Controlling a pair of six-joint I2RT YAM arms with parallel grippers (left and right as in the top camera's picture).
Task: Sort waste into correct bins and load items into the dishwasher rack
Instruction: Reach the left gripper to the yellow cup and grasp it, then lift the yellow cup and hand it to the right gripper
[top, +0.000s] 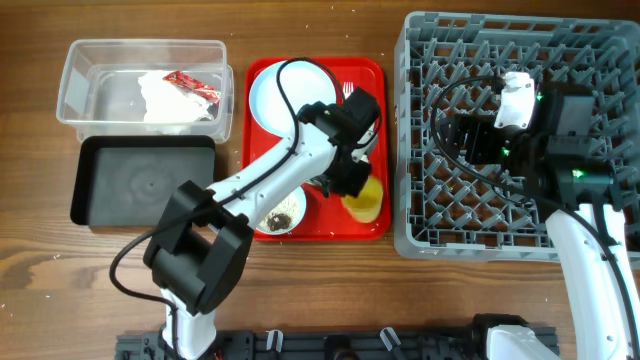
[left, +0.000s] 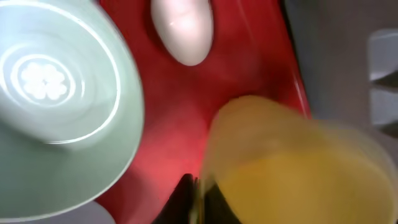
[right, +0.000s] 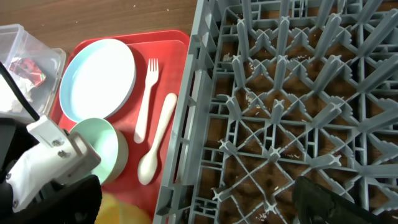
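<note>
My left gripper (top: 352, 188) is shut on the rim of the small yellow cup (top: 366, 200) at the red tray's front right corner. In the left wrist view the jaws (left: 198, 196) pinch the blurred cup wall (left: 292, 168). A light blue bowl (left: 59, 93) and the white spoon (left: 183, 28) lie beside it. The light blue plate (top: 283, 95), the white fork (right: 147, 99) and the spoon (right: 155, 140) lie on the tray. A second bowl (top: 280, 215) holds brown food scraps. My right gripper (top: 462, 135) is open and empty over the grey dishwasher rack (top: 420, 235).
The clear tub (top: 75, 95) at the back left holds the white napkin (top: 165, 100) and the red wrapper (top: 192, 88). The black tray (top: 145, 180) lies in front of it. The red serving tray (top: 375, 75) sits against the rack's left wall (right: 186, 124).
</note>
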